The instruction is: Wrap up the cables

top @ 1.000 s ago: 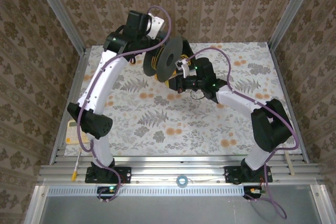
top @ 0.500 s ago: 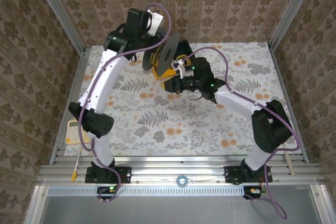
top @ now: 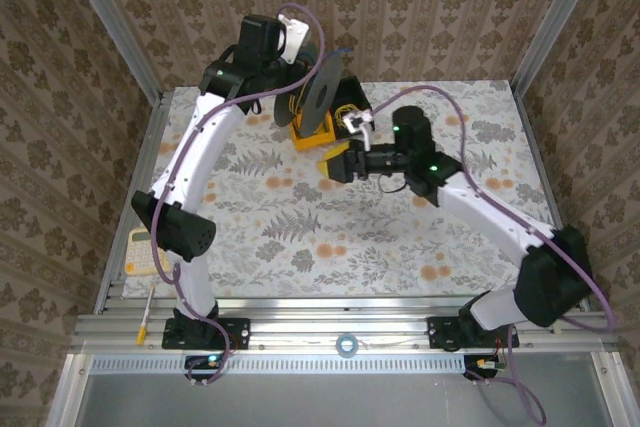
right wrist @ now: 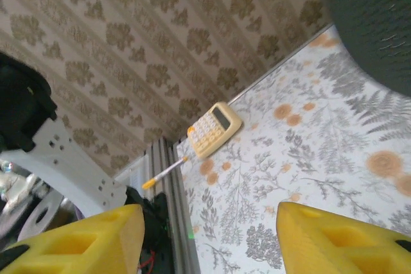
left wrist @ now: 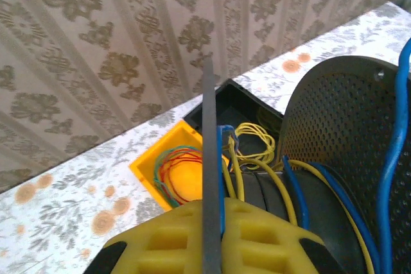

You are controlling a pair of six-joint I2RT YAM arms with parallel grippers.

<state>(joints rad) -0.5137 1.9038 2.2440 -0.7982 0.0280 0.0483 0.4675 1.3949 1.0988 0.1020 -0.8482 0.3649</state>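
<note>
A black spool hangs above the back of the table, with my left gripper shut on it. In the left wrist view, the yellow fingers of the left gripper pinch the spool's thin grey flange. The blue cable and the yellow cable are wound round the hub. A loose tangle of yellow cable trails into a black box. My right gripper sits just below the spool, apart from it. In the right wrist view the right gripper is open with nothing between its fingers.
A yellow tray holding coils of red and green wire sits under the spool beside the black box. A calculator and a pen lie at the table's left near edge. Wallpapered walls close the back and sides.
My right gripper has opened and risen beside the spool, its elbow swinging out right. The spool has turned more edge-on in the left gripper.
</note>
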